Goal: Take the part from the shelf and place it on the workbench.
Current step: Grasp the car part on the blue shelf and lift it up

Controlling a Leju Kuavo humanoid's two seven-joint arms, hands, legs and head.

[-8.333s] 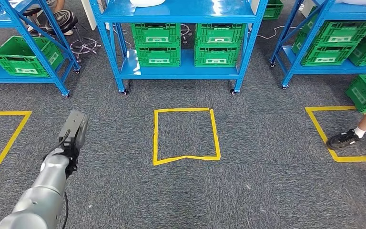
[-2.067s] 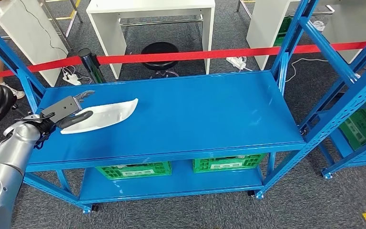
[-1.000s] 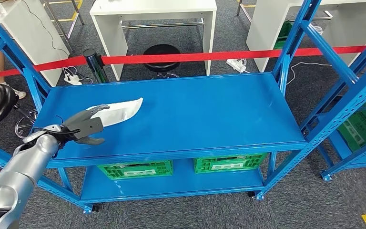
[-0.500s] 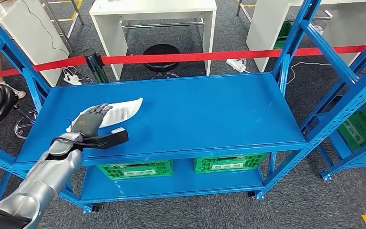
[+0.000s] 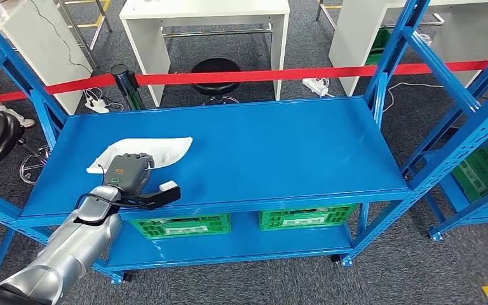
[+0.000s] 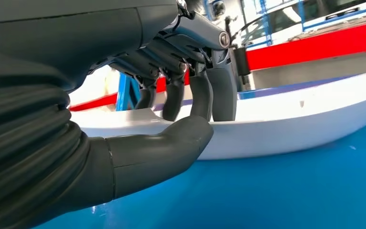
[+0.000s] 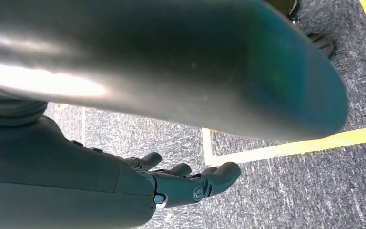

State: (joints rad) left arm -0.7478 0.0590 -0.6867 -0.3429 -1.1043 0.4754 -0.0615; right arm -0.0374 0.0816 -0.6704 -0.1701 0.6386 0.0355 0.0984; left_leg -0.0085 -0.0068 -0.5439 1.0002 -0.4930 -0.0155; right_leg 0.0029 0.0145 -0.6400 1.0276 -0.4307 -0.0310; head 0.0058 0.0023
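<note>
A smooth white moulded part [image 5: 145,151], long, shallowly curved and tapering to a point, lies on the glossy blue metal top shelf [image 5: 260,146] at about nine o'clock from its centre. The left hand [image 5: 130,178] covers the part's near end: dark fingers [image 6: 198,95] curl over the upper rim while the thick grey thumb [image 6: 171,143] closes toward them from below. The right hand [image 7: 171,183] hangs over speckled grey carpet [image 7: 286,191] and yellow tape [image 7: 290,145], fingers loosely spread, holding nothing.

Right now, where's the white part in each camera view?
Head view: white part lies on the blue shelf, left end, under the left hand.
Left wrist view: it runs across the middle.
Right wrist view: not in it.
Shared landmark: the red tape.
</note>
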